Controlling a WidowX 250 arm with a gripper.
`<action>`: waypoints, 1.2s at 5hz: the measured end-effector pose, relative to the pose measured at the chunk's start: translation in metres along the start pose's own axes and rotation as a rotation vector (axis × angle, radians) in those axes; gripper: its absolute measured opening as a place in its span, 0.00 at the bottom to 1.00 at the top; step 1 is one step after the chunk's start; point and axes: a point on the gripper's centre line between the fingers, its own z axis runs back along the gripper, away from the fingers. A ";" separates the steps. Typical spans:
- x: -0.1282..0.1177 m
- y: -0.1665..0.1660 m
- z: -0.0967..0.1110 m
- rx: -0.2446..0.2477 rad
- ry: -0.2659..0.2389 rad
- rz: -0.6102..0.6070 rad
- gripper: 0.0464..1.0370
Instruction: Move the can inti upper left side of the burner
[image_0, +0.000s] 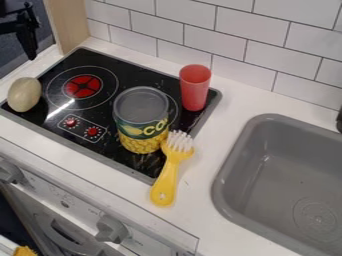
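Note:
The black gripper (28, 40) is at the upper left edge, above and behind the stove's left corner, apart from the can. A large can (141, 120) with a green and yellow corn label stands upright on the right part of the black stovetop (100, 142), over part of the right burner. Its grey top faces up. To the can's upper left lies the left burner (83, 86), a ringed circle with a red centre and nothing standing on it.
A red cup (195, 87) stands behind the can to the right. A yellow brush (171, 172) lies at the can's right, its bristles beside the can. A greyish-green oval object (25, 94) sits at the stovetop's left edge. The grey sink (230, 165) is at right.

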 end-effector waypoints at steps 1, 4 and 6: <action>-0.005 0.000 -0.010 -0.001 0.032 -0.003 0.96; -0.080 -0.036 0.007 0.004 0.006 -0.070 0.96; -0.135 -0.085 -0.002 0.000 0.074 -0.201 0.96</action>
